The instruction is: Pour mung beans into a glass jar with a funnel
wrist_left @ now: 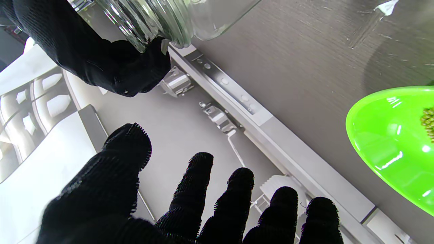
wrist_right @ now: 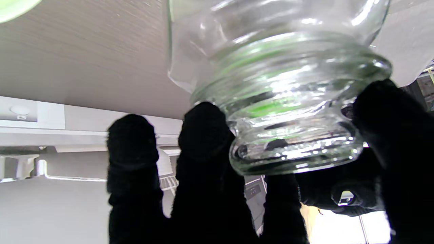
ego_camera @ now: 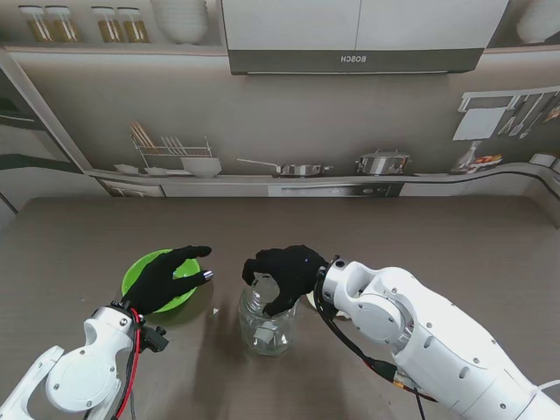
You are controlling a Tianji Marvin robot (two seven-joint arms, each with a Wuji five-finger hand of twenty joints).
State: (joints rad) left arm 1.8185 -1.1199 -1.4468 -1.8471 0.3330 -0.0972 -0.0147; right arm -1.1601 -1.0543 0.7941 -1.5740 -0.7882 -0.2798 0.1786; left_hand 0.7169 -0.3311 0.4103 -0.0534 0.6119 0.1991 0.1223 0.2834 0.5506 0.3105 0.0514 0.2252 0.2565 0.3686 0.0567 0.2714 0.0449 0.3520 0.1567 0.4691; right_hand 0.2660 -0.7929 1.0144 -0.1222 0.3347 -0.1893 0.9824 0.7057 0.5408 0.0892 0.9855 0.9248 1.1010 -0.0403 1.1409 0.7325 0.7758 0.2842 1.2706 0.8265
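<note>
Glass jar [ego_camera: 267, 322] stands mid-table, its threaded neck pinched by the right hand [ego_camera: 284, 273]; the left hand [ego_camera: 168, 278] hovers spread over the green bowl [ego_camera: 140, 268] of mung beans. A loose grip could tip the jar.

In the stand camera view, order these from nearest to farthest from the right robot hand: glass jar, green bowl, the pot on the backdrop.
1. Glass jar: gripped by the right robot hand.
2. Green bowl: to its left, under the left robot hand.
3. Pot: far back, on the backdrop.
</note>
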